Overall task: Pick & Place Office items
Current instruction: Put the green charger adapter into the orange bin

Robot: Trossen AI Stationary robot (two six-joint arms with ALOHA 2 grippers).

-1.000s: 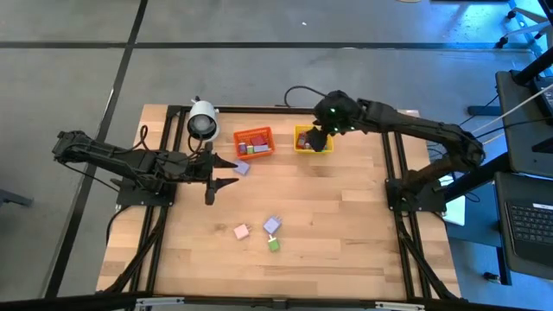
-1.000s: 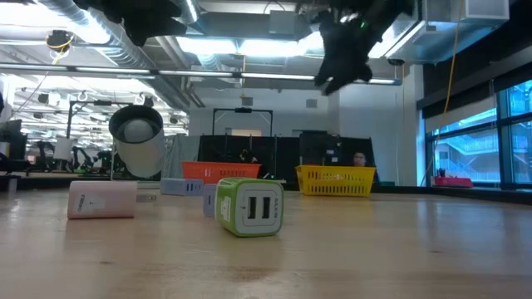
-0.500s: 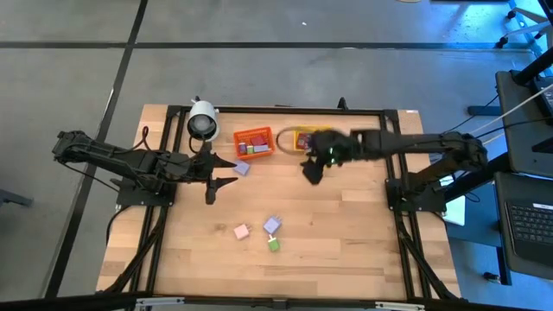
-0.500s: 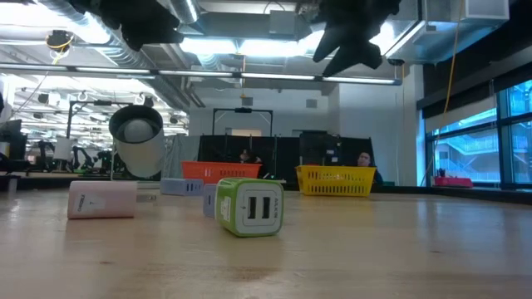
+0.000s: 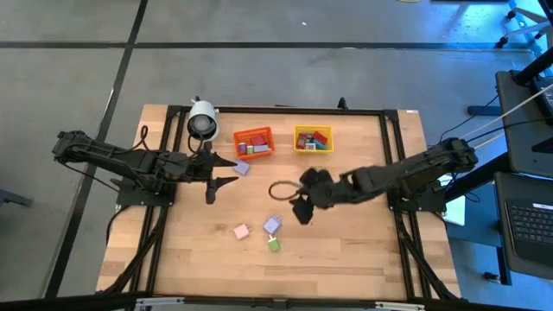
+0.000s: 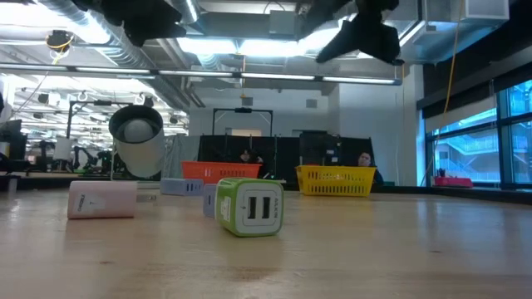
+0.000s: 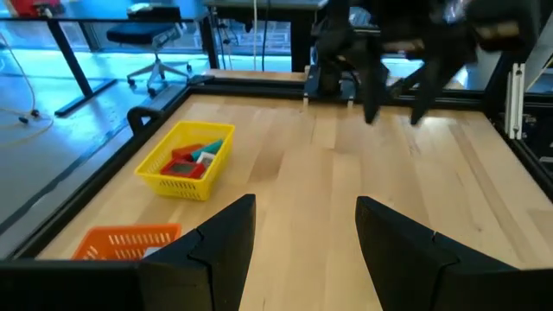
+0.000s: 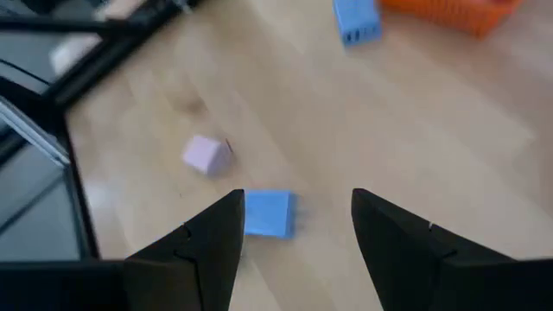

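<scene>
Three small blocks lie loose on the wood near the table's middle front: a pink one [image 5: 242,231], a light blue one [image 5: 272,225] and a green one [image 5: 274,245]. My right gripper [image 5: 301,210] hovers open just right of them. In its wrist view the blue block [image 8: 268,213] lies ahead, near one finger, and the pink block [image 8: 206,154] lies farther off. A lilac block [image 5: 242,167] lies by the orange bin [image 5: 254,142]. My left gripper [image 5: 232,173] waits open at the left, above the table. The low view shows the green block [image 6: 249,206] closest.
The orange bin and the yellow bin [image 5: 313,139] stand at the far edge, each holding several small blocks. A white cylinder [image 5: 203,120] stands at the far left. A dark cable loop [image 5: 282,190] lies near my right gripper. Black frame rails run along both table sides.
My right gripper has swung from above the yellow bin toward the table's near edge and somewhat left, sinking a little and rolling, and now hangs over the table's middle beside the loose blocks. The blocks have stayed where they were.
</scene>
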